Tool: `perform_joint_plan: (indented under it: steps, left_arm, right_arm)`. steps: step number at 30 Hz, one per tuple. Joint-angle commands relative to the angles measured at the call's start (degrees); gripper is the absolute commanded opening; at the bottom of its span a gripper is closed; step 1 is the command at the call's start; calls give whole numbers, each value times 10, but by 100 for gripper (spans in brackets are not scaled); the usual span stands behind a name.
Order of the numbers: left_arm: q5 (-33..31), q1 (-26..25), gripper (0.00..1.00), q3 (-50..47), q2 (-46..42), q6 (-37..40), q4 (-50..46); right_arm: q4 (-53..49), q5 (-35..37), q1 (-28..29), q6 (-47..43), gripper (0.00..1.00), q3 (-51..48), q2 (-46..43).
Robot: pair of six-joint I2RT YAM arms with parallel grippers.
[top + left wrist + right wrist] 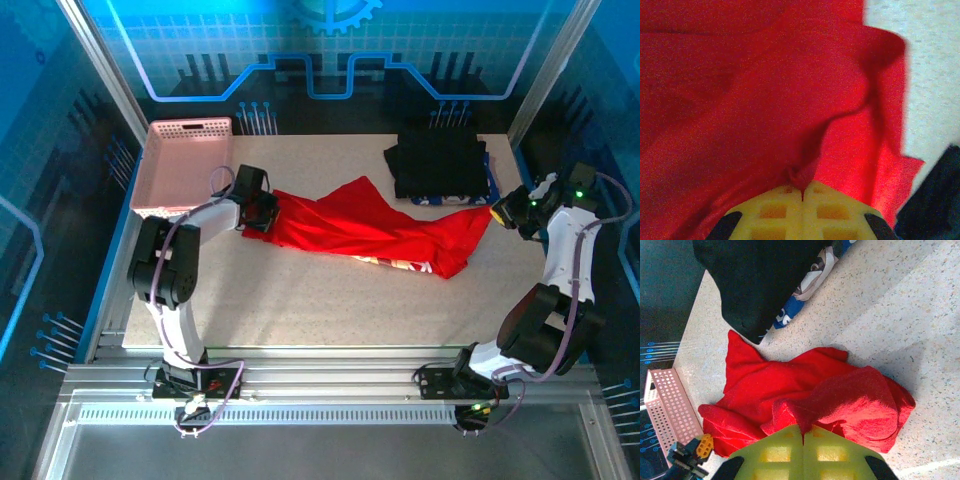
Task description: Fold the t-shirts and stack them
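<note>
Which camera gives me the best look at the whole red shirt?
Top external: the red shirt shows end to end, spread between the left gripper and right gripper. The left wrist view gives a close-up of folds at the pinch; the right wrist view, a bunched, foreshortened heap.

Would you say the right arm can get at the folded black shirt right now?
Probably not yet: the folded black shirt lies close by, unobstructed, but the right gripper is shut on the red t-shirt.
</note>
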Motion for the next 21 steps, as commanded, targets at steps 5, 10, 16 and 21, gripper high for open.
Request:
perform_joint_plan:
  steps: [5,10,16,21]
  left_arm:
    - [20,-1,0,14,-86,45,-19]
    - [29,8,0,15,-139,73,-44]
    - [43,33,0,60,-201,137,-94]
    - [85,73,0,117,-238,175,-96]
  right_arm:
    - [3,-10,-14,-5,0,3,-13]
    - [3,-12,-20,-2,0,14,-11]
    - [41,-80,-29,34,0,53,-6]
    - [125,-175,-30,124,0,125,-1]
